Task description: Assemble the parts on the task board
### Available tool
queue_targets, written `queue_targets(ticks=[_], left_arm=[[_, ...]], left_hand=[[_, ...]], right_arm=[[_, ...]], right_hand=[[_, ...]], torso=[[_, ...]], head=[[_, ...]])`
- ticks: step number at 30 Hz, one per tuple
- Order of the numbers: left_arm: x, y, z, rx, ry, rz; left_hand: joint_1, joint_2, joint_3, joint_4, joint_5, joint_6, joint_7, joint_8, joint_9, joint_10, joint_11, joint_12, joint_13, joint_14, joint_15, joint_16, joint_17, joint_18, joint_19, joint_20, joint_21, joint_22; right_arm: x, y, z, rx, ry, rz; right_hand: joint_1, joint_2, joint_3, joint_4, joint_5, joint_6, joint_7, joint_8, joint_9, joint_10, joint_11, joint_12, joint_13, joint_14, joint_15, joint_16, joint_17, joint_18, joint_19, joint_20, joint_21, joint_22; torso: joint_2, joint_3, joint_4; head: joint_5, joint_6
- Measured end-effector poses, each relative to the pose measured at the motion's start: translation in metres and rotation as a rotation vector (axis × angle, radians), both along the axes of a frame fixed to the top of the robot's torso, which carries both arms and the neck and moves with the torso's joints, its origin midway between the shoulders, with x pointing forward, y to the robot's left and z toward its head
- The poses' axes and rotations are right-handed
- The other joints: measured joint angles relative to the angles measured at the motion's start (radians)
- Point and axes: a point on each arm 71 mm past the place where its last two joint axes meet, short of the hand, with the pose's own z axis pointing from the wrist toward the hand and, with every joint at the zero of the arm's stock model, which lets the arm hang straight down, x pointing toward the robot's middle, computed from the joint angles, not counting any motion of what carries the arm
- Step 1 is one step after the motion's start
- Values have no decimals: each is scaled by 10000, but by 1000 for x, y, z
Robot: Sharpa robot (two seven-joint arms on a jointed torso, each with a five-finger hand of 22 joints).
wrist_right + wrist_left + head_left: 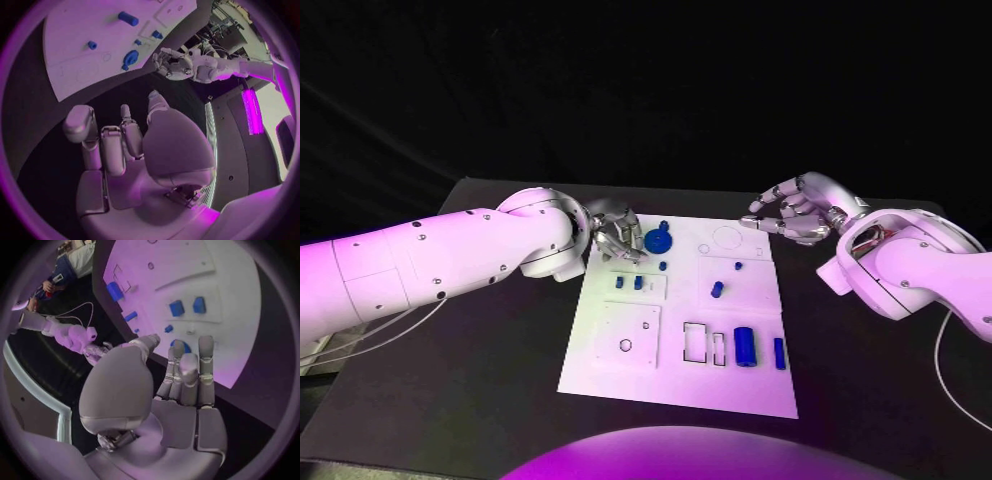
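At the board's [678, 380] far-left corner the left hand [610, 238] hovers just beside the round blue part [659, 240], fingers apart, holding nothing. Off the far-right corner, over the counter [488, 380], the right hand [798, 210] waits, loosely curled, empty. Reaching is underway; next, close on that part.

The task board [625, 345] is white, and thin dark outlines of rectangles and circles are drawn on it. The parts [746, 345] on it are blue, of a deep shade; a round blue piece [659, 240] is seen near the far edge. The table [473, 400] is black. Both arms are white. The left hand [613, 235] and the right hand [795, 210] are silver.
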Motion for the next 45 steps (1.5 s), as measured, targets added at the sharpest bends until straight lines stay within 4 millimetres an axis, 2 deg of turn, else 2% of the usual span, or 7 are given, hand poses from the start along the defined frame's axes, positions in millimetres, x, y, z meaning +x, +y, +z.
queue_targets(ticks=[1, 2, 7, 9, 14, 21, 45], left_arm=[[0, -5, 1, -177, -233, -205], [-1, -11, 1, -383, -558, -479], [-2, -29, 1, -608, -1855, -1664], [-1, -35, 0, -487, -2270, -2094], [2, -46, -3, 21, -3074, -2957], [6, -58, -7, 831, -3693, -3767], [15, -61, -23, 2590, -3093, -4291]], left_hand=[[349, -50, 247, -82, 0, -148, 105, -137, -177, -390, 113, -456, -329, -945, 101, -828, -1339, -1, -316, 118, -350, -261], [621, -106, 427, -180, 0, -291, 142, -266, -356, -595, 191, -845, -630, -1426, 184, -1242, -1998, -1, -480, 211, -582, -431], [950, -338, 671, -396, -54, -341, 134, -635, -1071, -806, 335, -2079, -1710, -2146, 320, -1704, -2992, -1, -638, 373, -952, -648], [991, -379, 728, -458, -54, -255, 156, -795, -1319, -805, 335, -2357, -1981, -2160, 334, -1704, -3115, -1, -638, 373, -957, -655], [990, -379, 795, -634, -54, 231, 145, -1045, -1769, -685, 328, -2686, -2368, -2119, 293, -1440, -3253, -1, -638, 373, -863, -577], [990, -378, 780, -705, -54, 431, 117, -1200, -2053, -686, 329, -2864, -2606, -1764, 332, -965, -2945, -1, -591, 337, -725, -465], [839, -421, 680, -659, -53, 916, 125, -1410, -2433, -456, 348, -3048, -2895, -1151, 332, -65, -2111, -2, -485, 371, -461, -286]], right_arm=[[0, 0, 0, 6, -13, -12], [0, 0, 0, 16, -29, -21], [1, 0, 1, 74, -94, -38], [1, 0, 1, 100, -120, -48], [1, 1, 1, 168, -181, -53], [1, 2, 2, 245, -236, -61], [1, 3, 3, 328, -306, -83]], right_hand=[[0, 0, 0, 0, 0, 0, 0, 0, 0, -43, -10, -59, 0, 0, 0, -7, -7, -1, -1, -1, -56, -41], [2, 2, 0, 0, 0, 0, 0, 0, 0, -43, -10, -76, 0, 0, 0, -9, -43, 0, -6, -5, -135, -94], [26, 26, 0, 0, 0, -21, 20, 0, 0, -275, 10, -340, -6, 0, 0, -94, -230, 18, -179, 0, -434, -301], [26, 26, 0, 0, 0, -51, 43, 0, 0, -317, 38, -442, -77, 0, 0, -153, -307, 156, -251, -1, -553, -382], [26, 26, 0, 0, 0, -84, 11, 0, 12, -648, 29, -840, -460, 0, 0, -210, -449, 158, -322, -1, -740, -525], [26, 25, 1, 0, 0, -84, 11, 38, 12, -648, 28, -915, -554, 0, 0, -210, -471, 157, -322, -1, -780, -550], [26, 25, 1, 0, 0, -114, 41, 38, 20, -898, 27, -1286, -904, 0, 0, -287, -531, 157, -393, 0, -878, -614]], torso=[[3, -1, -2], [4, -1, -3], [8, -1, -8], [10, 5, -8], [10, 14, -4], [16, 14, -6], [-1, 6, 6]], head=[[-13, 3], [-26, 7], [-59, 31], [-63, 31], [-68, 31], [-88, 13], [-152, -68]])
